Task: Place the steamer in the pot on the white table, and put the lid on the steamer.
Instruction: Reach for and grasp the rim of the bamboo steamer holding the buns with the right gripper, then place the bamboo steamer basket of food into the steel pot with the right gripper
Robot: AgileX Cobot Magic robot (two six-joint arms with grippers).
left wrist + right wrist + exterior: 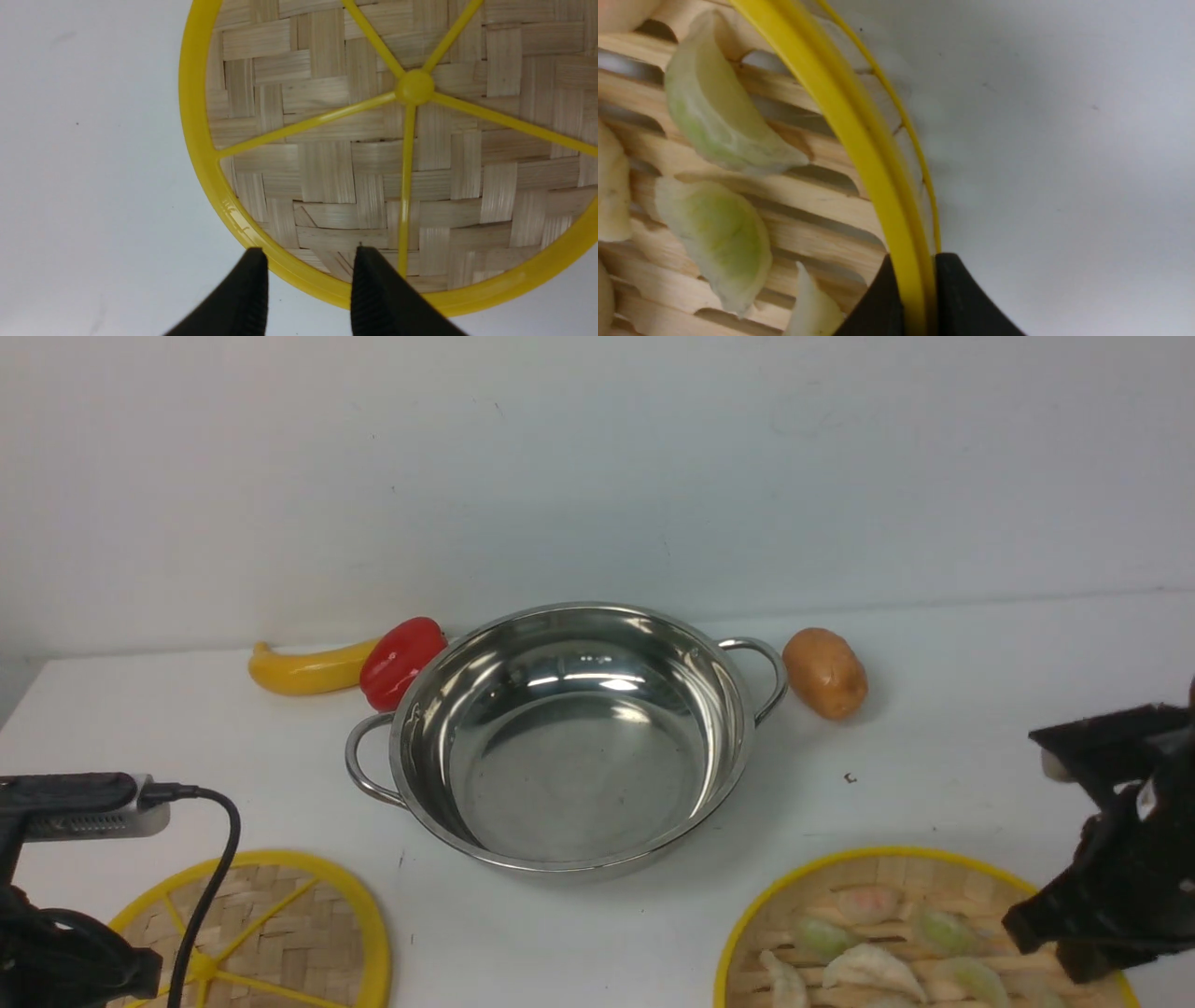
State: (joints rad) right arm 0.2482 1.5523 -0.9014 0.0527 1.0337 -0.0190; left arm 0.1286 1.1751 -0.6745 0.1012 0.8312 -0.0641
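Now the right hand (915, 280) grips the steamer's rim (873, 144).

Reaches in at the lower left of the front view with the left arm (65, 947), only partly visible, trailing a curved black cable (233, 831). Holds the left hand (310, 254) open, dark fingertips apart and blurred. At the right edge, slants the right arm (1153, 859) down and inward, with the right hand (917, 261) clamped in a narrow pinch, fingertips nearly together.
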